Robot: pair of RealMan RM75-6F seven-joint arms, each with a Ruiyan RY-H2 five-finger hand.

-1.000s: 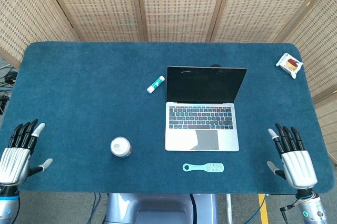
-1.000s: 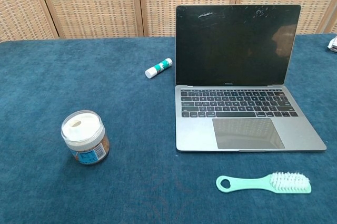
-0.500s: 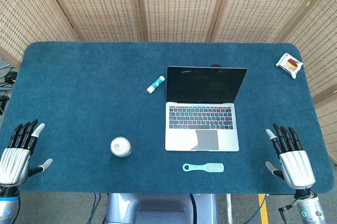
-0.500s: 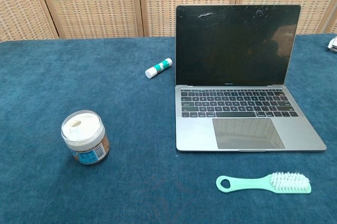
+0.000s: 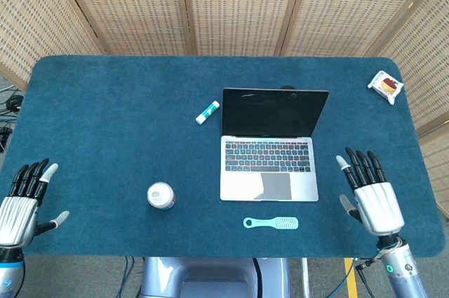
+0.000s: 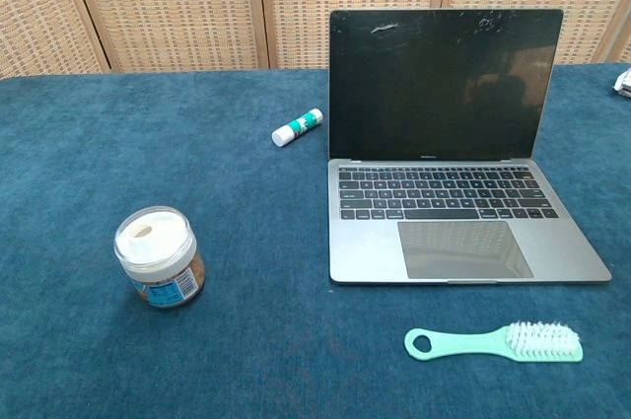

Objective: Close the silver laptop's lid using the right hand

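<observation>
Right robot hand (image 5: 370, 193), fingers spread and empty, has edged in toward the silver laptop (image 5: 270, 147) | lid upright at 12 o'clock, untouched | reach just beginning

The silver laptop (image 6: 444, 153) stands open on the blue-covered counter (image 6: 148, 173), its dark screen upright and facing the camera, with smudges near the top edge. The keyboard and trackpad lie flat in front of the screen. To the left of the screen, apart from it, a glue stick (image 6: 298, 127) with a green band lies on its side. Further left and nearer the camera, a small jar (image 6: 158, 256) with a white lid stands upright. Just in front of the laptop's front edge lies a mint-green brush (image 6: 493, 342), bristles to the right. A woven screen (image 6: 197, 5) rises behind the counter.
</observation>
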